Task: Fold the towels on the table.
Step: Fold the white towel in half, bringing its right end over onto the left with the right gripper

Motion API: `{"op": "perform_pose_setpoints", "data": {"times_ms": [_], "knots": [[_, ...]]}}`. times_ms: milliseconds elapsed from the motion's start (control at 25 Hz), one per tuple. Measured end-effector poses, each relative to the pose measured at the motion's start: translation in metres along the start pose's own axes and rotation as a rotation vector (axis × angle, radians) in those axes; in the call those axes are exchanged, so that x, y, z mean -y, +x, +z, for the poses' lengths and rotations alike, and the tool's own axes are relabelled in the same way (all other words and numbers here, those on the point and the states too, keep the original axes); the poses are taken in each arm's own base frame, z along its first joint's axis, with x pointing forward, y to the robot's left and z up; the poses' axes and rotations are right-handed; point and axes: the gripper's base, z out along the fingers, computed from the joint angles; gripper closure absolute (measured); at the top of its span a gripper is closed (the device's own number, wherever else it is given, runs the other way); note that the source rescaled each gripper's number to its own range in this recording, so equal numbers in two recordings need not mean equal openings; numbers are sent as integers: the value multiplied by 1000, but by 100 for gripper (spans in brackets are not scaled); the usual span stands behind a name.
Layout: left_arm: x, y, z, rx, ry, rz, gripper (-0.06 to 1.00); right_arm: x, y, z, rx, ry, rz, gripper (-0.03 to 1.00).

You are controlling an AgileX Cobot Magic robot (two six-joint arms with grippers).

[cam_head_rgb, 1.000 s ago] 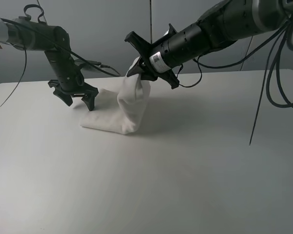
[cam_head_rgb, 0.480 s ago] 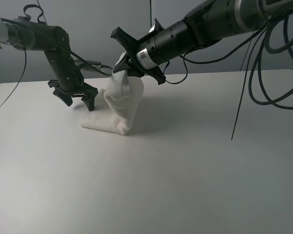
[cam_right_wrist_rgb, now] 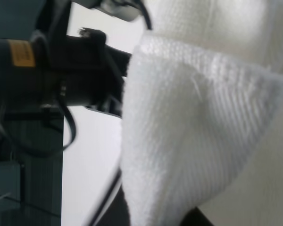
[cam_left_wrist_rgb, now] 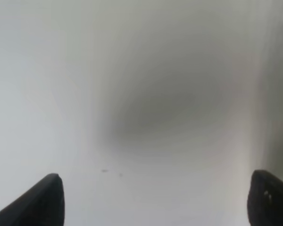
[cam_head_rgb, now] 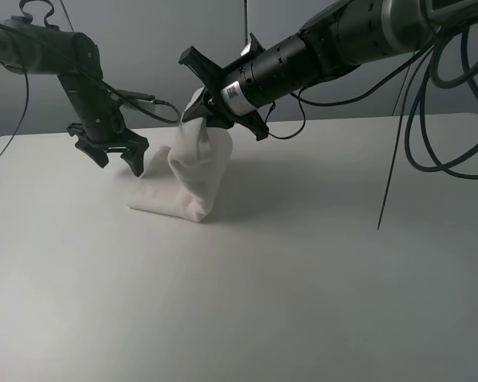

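High view: right tool clenches a lifted corner of the towel, its rest bunched on the worktop; left tool released beside it. Left wrist: nothing held. Right wrist: cloth close up. Fold likely unfinished

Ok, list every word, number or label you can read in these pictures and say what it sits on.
White sticker on the right arm's wrist: dark print, too small to read.
Yellow sticker on a dark arm segment in the right wrist view: blurred, unreadable.
Towel: no printed label shows.
Nothing can be quoted.
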Motion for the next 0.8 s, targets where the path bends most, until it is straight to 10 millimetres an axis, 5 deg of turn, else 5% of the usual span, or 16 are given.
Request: {"op": "perform_pose_setpoints", "data": {"times_ms": [800], "knots": [[-12,-16,-122,211,35,40,-5,0,-4,0,38,3,-14,96]]}}
